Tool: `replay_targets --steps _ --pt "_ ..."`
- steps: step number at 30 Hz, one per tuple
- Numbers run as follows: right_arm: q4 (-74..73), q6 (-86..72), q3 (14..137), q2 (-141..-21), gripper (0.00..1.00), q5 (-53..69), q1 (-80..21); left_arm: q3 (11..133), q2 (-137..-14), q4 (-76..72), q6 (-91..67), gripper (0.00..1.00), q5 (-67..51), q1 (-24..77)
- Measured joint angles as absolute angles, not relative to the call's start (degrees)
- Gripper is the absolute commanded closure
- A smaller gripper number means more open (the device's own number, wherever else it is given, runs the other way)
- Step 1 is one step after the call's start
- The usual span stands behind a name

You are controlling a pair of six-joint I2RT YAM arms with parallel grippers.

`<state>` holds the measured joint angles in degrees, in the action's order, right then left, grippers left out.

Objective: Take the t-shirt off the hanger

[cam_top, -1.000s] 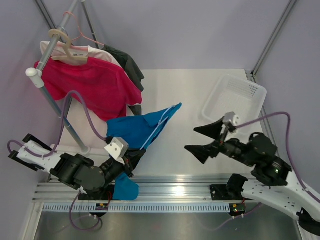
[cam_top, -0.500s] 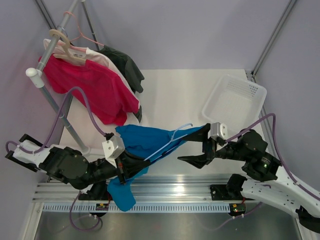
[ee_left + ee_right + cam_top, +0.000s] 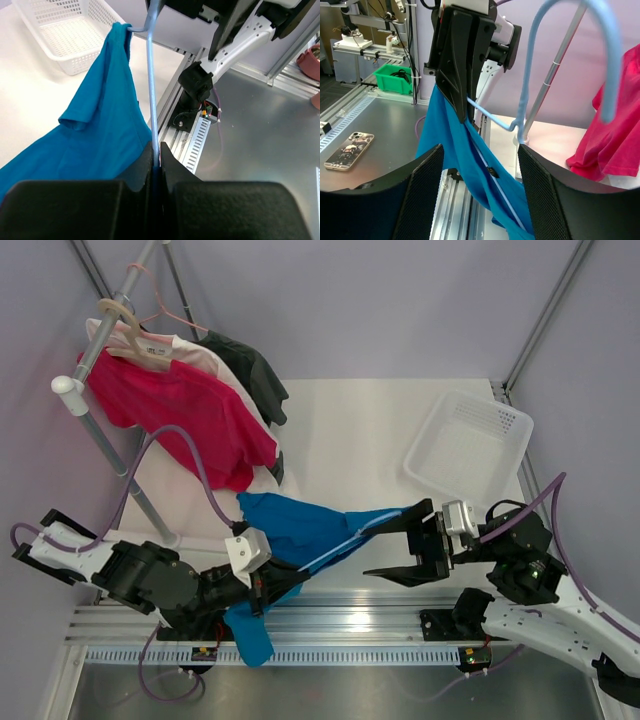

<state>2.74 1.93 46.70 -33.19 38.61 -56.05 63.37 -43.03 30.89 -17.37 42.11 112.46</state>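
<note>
The bright blue t-shirt (image 3: 295, 525) hangs on the pale-blue wire hanger (image 3: 340, 545), which is held slanted high over the table's front. My left gripper (image 3: 268, 583) is shut on the hanger's wire (image 3: 151, 75); the t-shirt (image 3: 100, 120) drapes off the wire to its left. My right gripper (image 3: 402, 545) is wide open at the hanger's far end, one finger above and one below the shirt's tip. In the right wrist view the t-shirt (image 3: 455, 145) and hanger hook (image 3: 527, 95) sit between and above the open fingers (image 3: 425, 195).
A clothes rack at the back left holds a magenta shirt (image 3: 190, 410), a dark grey-green shirt (image 3: 255, 375) and a wooden hanger (image 3: 135, 340). A white basket (image 3: 470, 445) stands at the right. A metal rail (image 3: 350, 625) runs along the front edge.
My left gripper has swung the hanger and shirt down and to the right. My right gripper has moved left, and its open fingers now bracket the hanger's far end.
</note>
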Motion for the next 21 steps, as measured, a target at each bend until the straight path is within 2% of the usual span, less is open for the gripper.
replay_targets --steps 9,13,16,17,18,19,20,21 --pt "4.43 1.65 47.44 -36.8 0.48 37.06 -56.05 60.34 -42.24 30.22 -17.37 1.0 38.7 112.53" --pt "6.24 -0.36 48.25 -40.38 0.65 37.71 -56.1 60.34 -44.01 29.82 -17.34 1.0 38.87 112.4" --pt "7.49 -2.72 48.25 -41.06 0.95 39.24 -56.16 60.38 -45.3 29.71 -16.8 1.0 40.07 112.18" --pt "7.88 -3.46 48.25 -41.01 1.0 39.97 -56.21 60.42 -45.6 29.63 -16.51 1.0 40.34 112.12" --pt "7.92 -3.95 48.25 -40.8 1.0 40.45 -56.21 60.6 -45.87 29.41 -16.27 0.94 40.32 112.12" --pt "8.08 -4.38 48.18 -40.23 1.0 40.77 -56.21 60.95 -46.04 29.21 -15.92 0.8 40.16 112.14" --pt "8.51 -4.67 48.12 -39.75 1.0 41.04 -56.21 61.23 -46.19 28.84 -15.35 0.59 39.92 112.14" --pt "9.17 -4.93 47.83 -39.31 1.0 40.8 -56.21 61.6 -46.24 28.27 -14.83 0.17 39.4 112.18"
